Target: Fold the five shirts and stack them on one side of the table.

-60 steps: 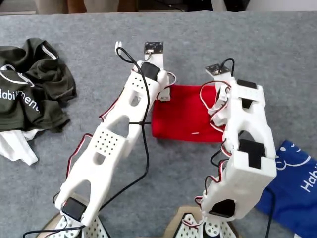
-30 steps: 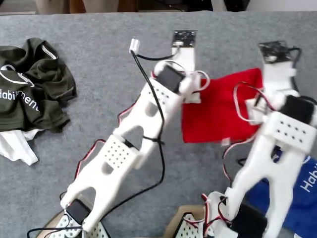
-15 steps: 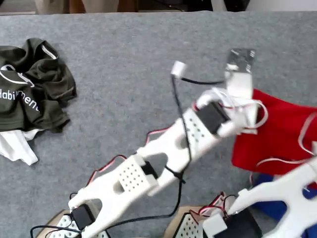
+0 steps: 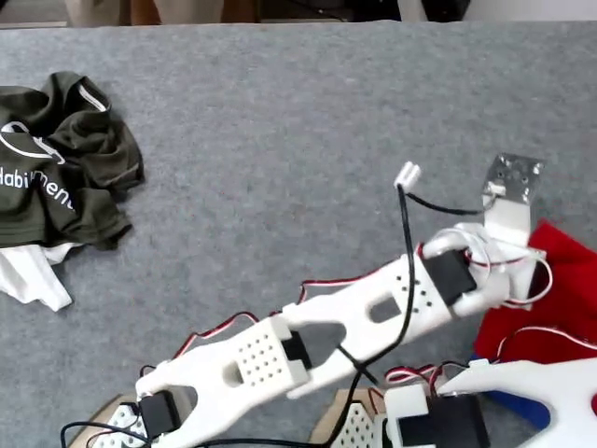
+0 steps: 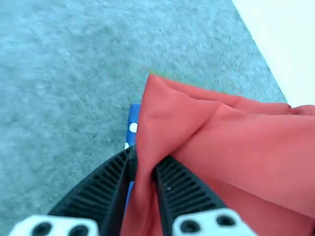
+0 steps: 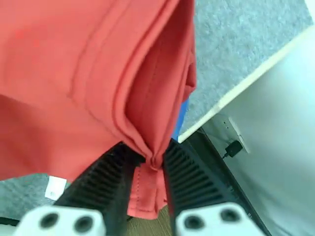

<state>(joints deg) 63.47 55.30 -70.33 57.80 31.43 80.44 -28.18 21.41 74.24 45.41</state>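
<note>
Carried across since the earlier high-view frames, the red shirt (image 4: pixel 560 289) has been swept from the middle of the table to its far right side, and both arms have swung over with it.

In the high view the left arm (image 4: pixel 373 313) is stretched low across the grey table (image 4: pixel 280 112). Its wrist ends at the near edge of the red shirt, which is bunched just beyond it. A sliver of a blue shirt (image 4: pixel 511 399) is seen under the right arm (image 4: pixel 532 411). Well apart from both arms, a crumpled dark green shirt (image 4: pixel 56 177) lies partly over a white shirt (image 4: pixel 33 275).

In the left wrist view the left gripper (image 5: pixel 142 164) is clenched on a fold of the red cloth, which rises from between the fingers and spreads away ahead of them. The blue shirt is glimpsed just under the fingertips.

In the right wrist view the right gripper (image 6: pixel 147 157) is pinched on several gathered layers at the red shirt's edge. The rest of the cloth is spread ahead of the fingers, and the table's edge lies close beside them.

It is judged that the fold could be lost here: the cloth is held bunched rather than flat, so the layers could slide apart on release. With the table's edge so near the right gripper, part of the shirt could also be dropped over the side or set askew on the blue shirt
</note>
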